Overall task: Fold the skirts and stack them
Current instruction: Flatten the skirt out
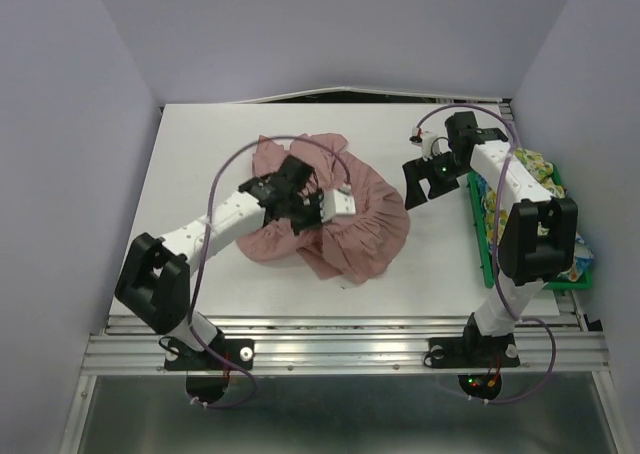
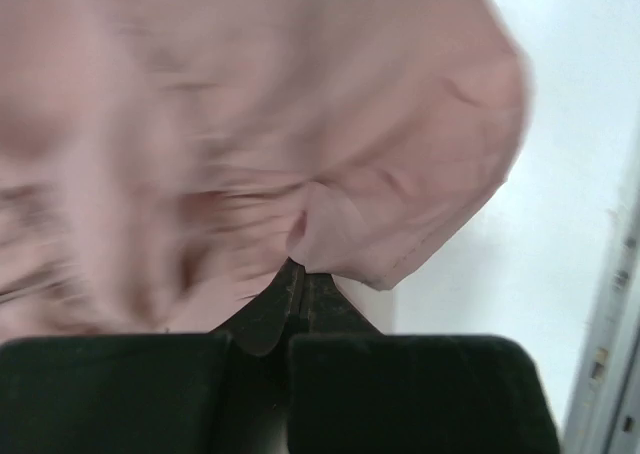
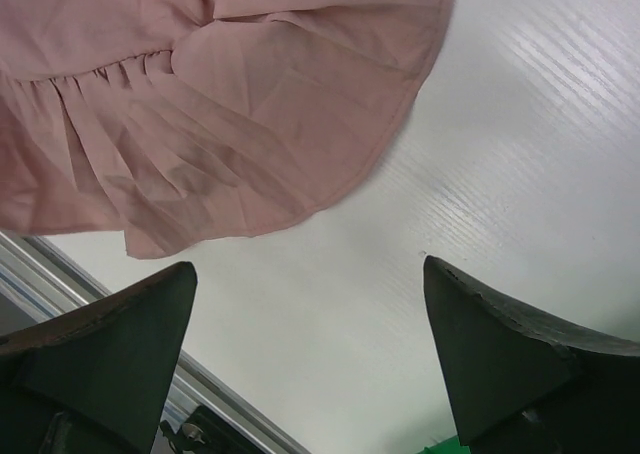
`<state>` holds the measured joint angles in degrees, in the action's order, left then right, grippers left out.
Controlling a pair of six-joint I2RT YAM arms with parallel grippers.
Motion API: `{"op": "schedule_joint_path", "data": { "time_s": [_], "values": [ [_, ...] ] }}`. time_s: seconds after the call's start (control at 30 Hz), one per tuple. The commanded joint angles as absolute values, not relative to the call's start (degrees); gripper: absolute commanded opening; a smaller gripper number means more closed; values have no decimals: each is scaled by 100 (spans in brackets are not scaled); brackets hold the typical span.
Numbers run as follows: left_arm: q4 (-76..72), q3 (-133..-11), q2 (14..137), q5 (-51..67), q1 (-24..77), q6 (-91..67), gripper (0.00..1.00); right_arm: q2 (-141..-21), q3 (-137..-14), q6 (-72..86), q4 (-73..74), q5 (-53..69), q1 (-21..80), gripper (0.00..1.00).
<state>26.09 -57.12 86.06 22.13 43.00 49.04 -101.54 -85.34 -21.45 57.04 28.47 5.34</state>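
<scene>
A dusty-pink skirt (image 1: pixel 340 219) lies crumpled in the middle of the white table (image 1: pixel 200 144). My left gripper (image 1: pixel 318 206) sits over its centre, shut on a fold of the pink skirt (image 2: pixel 330 204); the two black fingers (image 2: pixel 295 294) meet with cloth pinched at their tips. To the skirt's right, my right gripper (image 1: pixel 424 182) hangs open above bare table, apart from the cloth. In the right wrist view the skirt's hem (image 3: pixel 250 124) lies beyond the wide-spread fingertips (image 3: pixel 455 294), with nothing between them.
A green tray (image 1: pixel 481 236) at the right table edge holds a patterned yellow-green skirt (image 1: pixel 535 169). The metal rail (image 1: pixel 340 334) runs along the near edge. White table shows left of and behind the pink skirt.
</scene>
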Motion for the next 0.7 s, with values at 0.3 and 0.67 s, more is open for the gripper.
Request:
{"op": "schedule_joint_path", "data": {
  "time_s": [0.3, 0.67],
  "values": [
    [3225, -10096, 11861, 2831, 1487, 3368, 0, -10406, -9097, -2206, 5801, 2970, 571, 100],
    [3296, -10090, 12340, 2434, 1143, 2821, 30, -10099, -8667, -2382, 5503, 3261, 1359, 79]
  ]
}}
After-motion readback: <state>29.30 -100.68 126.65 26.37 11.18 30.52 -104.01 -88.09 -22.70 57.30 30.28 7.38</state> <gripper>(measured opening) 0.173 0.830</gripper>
